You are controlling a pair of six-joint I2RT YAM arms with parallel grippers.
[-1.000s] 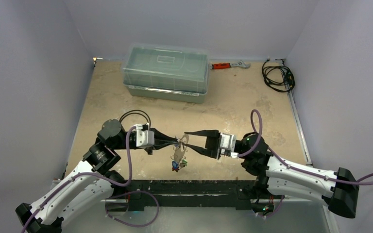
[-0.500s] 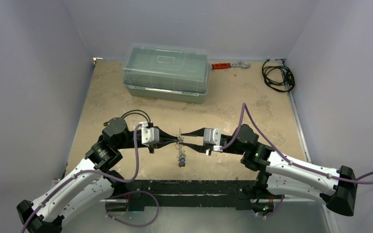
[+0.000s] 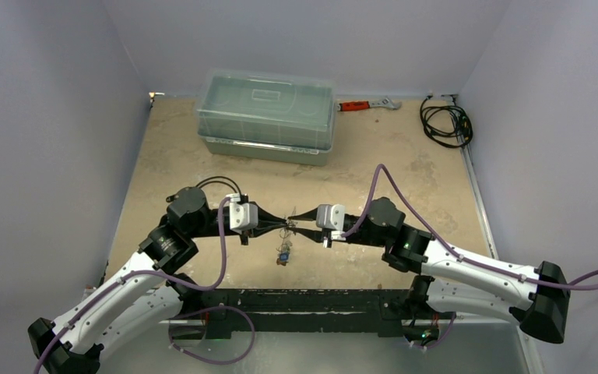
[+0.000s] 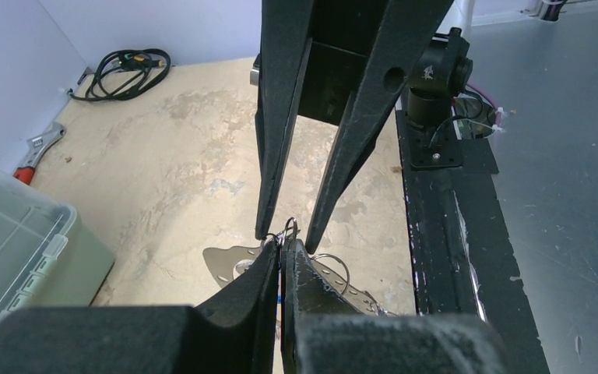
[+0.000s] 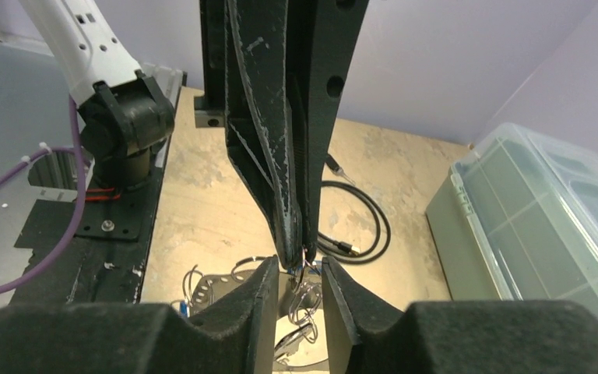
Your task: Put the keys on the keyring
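- While left gripper point(image 4: 281, 253) pinches keyring point(image 4: 230, 259) rim, plate looks stiff, light, slick; keys point(image 3: 283, 254) dangle loose below.
- Right gripper point(image 5: 300, 273) jaws part-spread; best hold likely opposite rim.

no legible text, labels, brand names, numbers or signs in any view; nothing readable

keyring point(image 4: 227, 260) was silver-grey, keys point(image 3: 283, 255) showed a blue tag, table point(image 3: 374, 167) mottled tan, box point(image 3: 266, 117) pale green, wrench point(image 3: 350, 106) handle orange, cable point(image 3: 442, 123) black.
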